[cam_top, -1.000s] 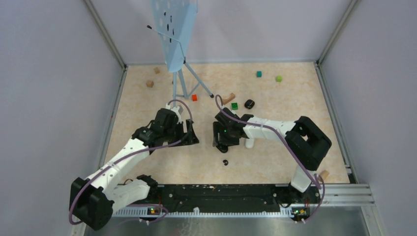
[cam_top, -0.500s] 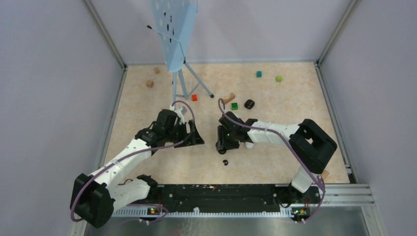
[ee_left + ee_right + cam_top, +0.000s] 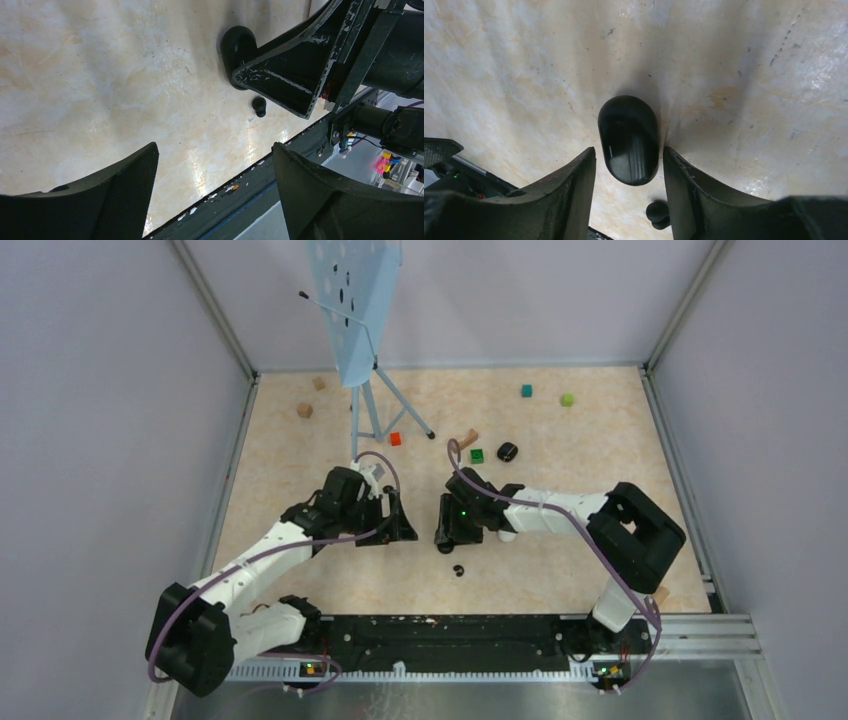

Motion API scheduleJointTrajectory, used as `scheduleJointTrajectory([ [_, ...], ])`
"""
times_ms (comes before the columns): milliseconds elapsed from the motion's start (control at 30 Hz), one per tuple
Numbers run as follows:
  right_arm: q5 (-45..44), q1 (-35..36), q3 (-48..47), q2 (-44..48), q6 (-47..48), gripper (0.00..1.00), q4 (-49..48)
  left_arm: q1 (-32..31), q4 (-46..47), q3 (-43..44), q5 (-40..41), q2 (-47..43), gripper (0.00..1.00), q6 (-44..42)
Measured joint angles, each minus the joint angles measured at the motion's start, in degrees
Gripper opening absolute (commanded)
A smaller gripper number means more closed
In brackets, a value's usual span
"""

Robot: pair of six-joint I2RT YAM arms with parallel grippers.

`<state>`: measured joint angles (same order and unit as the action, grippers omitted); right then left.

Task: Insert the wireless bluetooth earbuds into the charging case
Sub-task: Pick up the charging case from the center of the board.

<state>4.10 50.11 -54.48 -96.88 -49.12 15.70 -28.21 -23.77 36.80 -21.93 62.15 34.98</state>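
A glossy black oval charging case (image 3: 629, 140) lies shut on the table. My right gripper (image 3: 628, 151) straddles it, open, with a gap at the left finger and the right finger close against its side. One small black earbud (image 3: 658, 212) rests on the table just nearer than the case, also seen as the earbud (image 3: 459, 570) from above and as the earbud (image 3: 259, 106) beside the case (image 3: 239, 47). My left gripper (image 3: 215, 150) hangs wide open and empty, left of the right gripper (image 3: 450, 535). From above, the left gripper (image 3: 400, 525) faces it.
A blue perforated panel on a tripod (image 3: 355, 310) stands at the back left. Scattered at the back are a red cube (image 3: 395, 438), a green cube (image 3: 477, 455), a black rounded object (image 3: 507, 451), wooden blocks (image 3: 305, 410) and a teal cube (image 3: 526, 390). The black base rail (image 3: 450, 630) runs along the near edge.
My left arm has swung right, closer to the right gripper. The right gripper has shifted slightly and its jaws have narrowed around the case.
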Motion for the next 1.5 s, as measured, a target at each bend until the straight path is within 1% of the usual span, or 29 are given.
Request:
scheduleJointTrajectory([
  [267,-1.84,0.2,0.7,-0.07,-0.5,0.45,-0.7,0.0,0.63,-0.59,-0.15,1.62,0.89,-0.15],
  [367,-5.4,1.64,-1.16,-0.76,0.57,0.46,1.79,0.0,0.7,-0.59,-0.02,1.6,0.92,0.07],
  [433,-7.61,2.78,-2.69,-1.46,1.77,0.48,3.76,0.0,0.72,-0.59,0.39,1.6,0.92,0.48],
  [533,-10.82,4.2,-4.09,-2.05,3.76,0.49,6.03,0.0,0.57,-0.55,1.33,1.68,0.92,1.2],
  [667,-13.05,5.03,-4.52,-2.29,5.9,0.46,7.1,0.0,0.11,-0.15,2.29,2.54,0.94,2.69],
  [700,-13.11,5.03,-4.52,-2.32,6.51,0.45,7.1,0.0,0.02,-0.09,2.69,2.75,0.97,3.15],
  [733,-13.11,5.03,-4.52,-2.32,7.1,0.42,7.06,0.0,-0.31,0.09,3.34,3.04,0.99,3.72],
  [833,-13.09,5.03,-4.2,-2.29,8.22,0.34,6.43,0.0,-1.09,0.76,4.66,3.93,0.99,4.85],
  [933,-12.98,5.03,-2.91,-1.64,9.09,0.33,4.5,0.0,-1.07,0.9,4.76,4.09,0.99,5.88],
  [1067,-11.02,5.01,2.21,1.57,11.04,0.33,-1.95,0.0,0.7,0.9,2.67,3.87,0.99,8.11],
  [1133,-8.61,4.98,7.19,4.72,12.02,0.33,-7.19,0.0,2.78,0.83,0.61,3.43,0.96,9.44],
  [1233,-4.96,5.01,13.53,8.81,12.85,0.33,-13.33,0.0,8.15,-0.72,-2.69,2.08,0.84,12.31],
  [1267,-3.89,5.01,15.32,9.99,13.03,0.33,-15.12,0.0,10.34,-1.84,-3.76,1.53,0.82,13.7],
  [1400,-0.72,5.01,19.3,12.85,13.38,0.32,-20.72,0.0,15.89,-5.62,-6.64,0.98,0.72,17.68],
  [1500,0.59,5.01,20.0,14.12,13.6,0.32,-23.58,0.0,18.43,-7.15,-7.87,1.33,0.72,19.58],
])
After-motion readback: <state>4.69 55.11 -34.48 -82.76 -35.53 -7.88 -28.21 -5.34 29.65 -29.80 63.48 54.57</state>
